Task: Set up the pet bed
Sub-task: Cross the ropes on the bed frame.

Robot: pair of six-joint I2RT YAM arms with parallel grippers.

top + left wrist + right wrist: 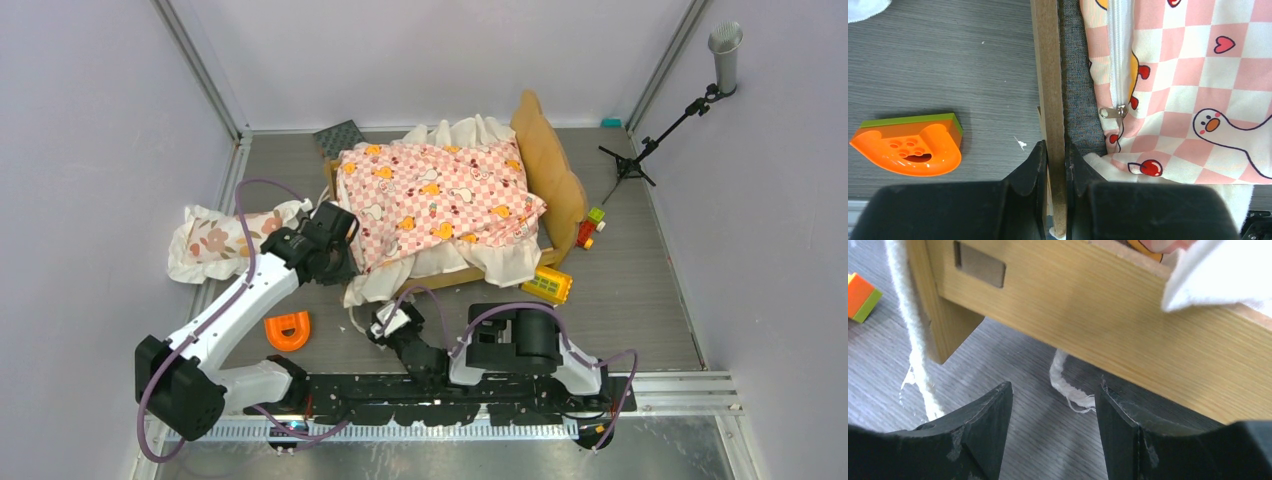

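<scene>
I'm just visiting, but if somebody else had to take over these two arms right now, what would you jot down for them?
Left claw: shut on the thin side rail of the pet bed.
Right claw: open, empty, low beside the frame's wooden side.
Done: checkered sheet lies over the bed.
Left: floral pillow lies on the table, left of the bed; it probably goes on next.

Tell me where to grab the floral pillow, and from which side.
Pinch the pillow by its white frill on the side facing the bed, coming down from above. It lies flat and limp on the table close to the left wall, so that side looks blocked, and the frill is likely thin enough to pinch.
</scene>
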